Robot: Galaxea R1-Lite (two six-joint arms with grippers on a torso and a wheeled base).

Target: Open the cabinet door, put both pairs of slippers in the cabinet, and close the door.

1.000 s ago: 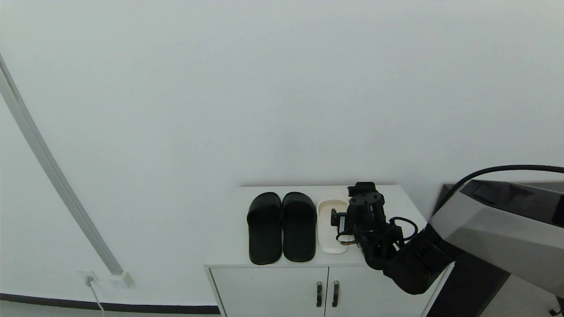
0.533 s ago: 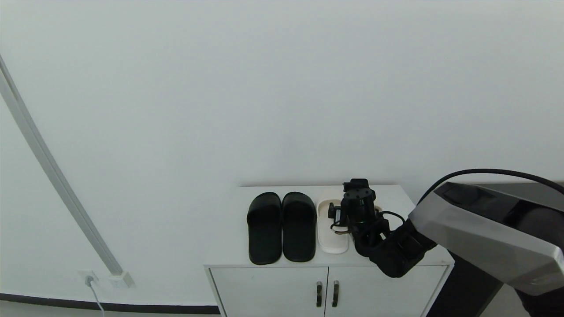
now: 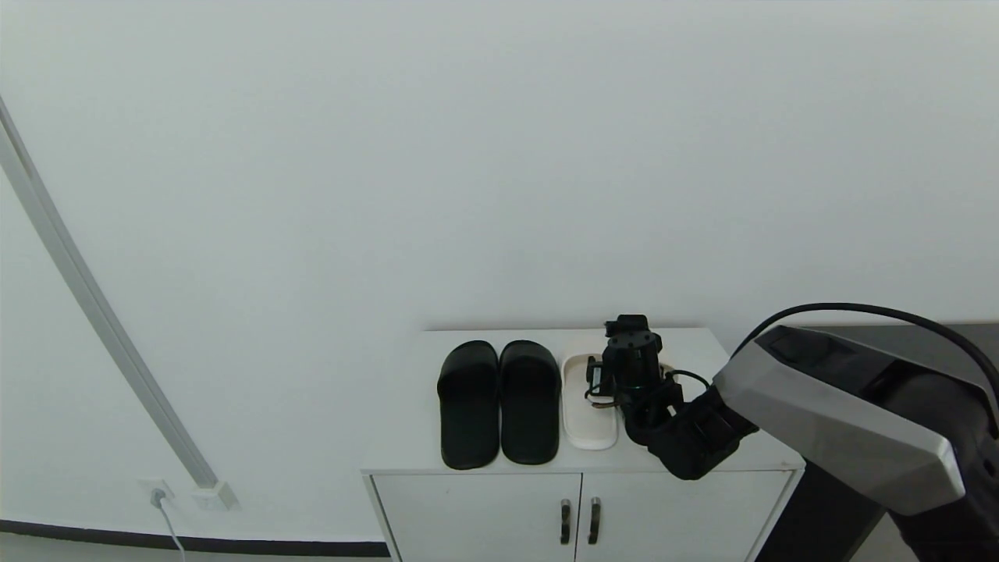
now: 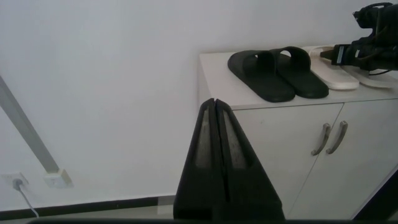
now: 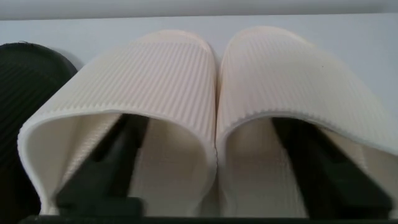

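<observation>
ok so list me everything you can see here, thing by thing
black slippers: one pair, black, side by side on the left part of the cabinet top
cream slippers: one pair, cream, on the cabinet top to the right of the black pair
cabinet: one, white, against the wall, both doors shut
door handles: two, dark, upright, where the two doors meet
wall socket: one, white, low on the wall left of the cabinet, cable plugged in
trunking: one strip, grey, slanting down the wall to the socket
right tool: black, open, one finger inside each cream slipper
left tool: black, shut, held low, to the front left of the cabinet
</observation>
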